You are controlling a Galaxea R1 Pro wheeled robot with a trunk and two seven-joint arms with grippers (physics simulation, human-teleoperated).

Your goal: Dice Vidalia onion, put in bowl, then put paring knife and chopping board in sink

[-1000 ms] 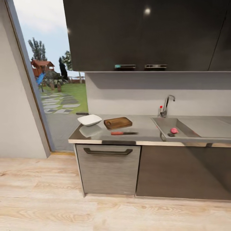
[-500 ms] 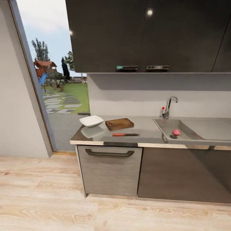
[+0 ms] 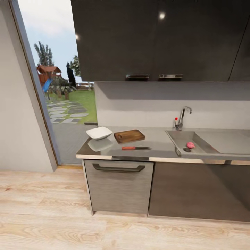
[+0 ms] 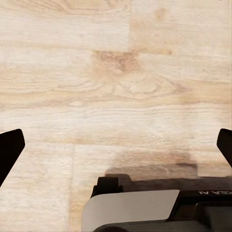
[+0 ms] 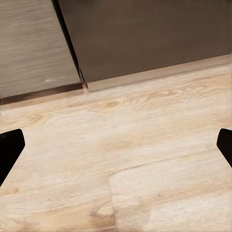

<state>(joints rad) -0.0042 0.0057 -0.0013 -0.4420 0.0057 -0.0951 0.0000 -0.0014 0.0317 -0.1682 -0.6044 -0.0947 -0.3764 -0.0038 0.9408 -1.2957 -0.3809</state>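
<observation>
White bowl [image 3: 99,132]; brown chopping board [image 3: 129,136]; pink Vidalia onion [image 3: 190,145].

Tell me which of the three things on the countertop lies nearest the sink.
The paring knife. Its dark blade points toward the sink, and it lies in front of the chopping board; the bowl sits farthest, by the countertop's left end.

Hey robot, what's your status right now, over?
Both grippers open, empty, over wooden floor. Vidalia onion in sink; chopping board, paring knife, bowl on countertop. Nothing blocking.
</observation>
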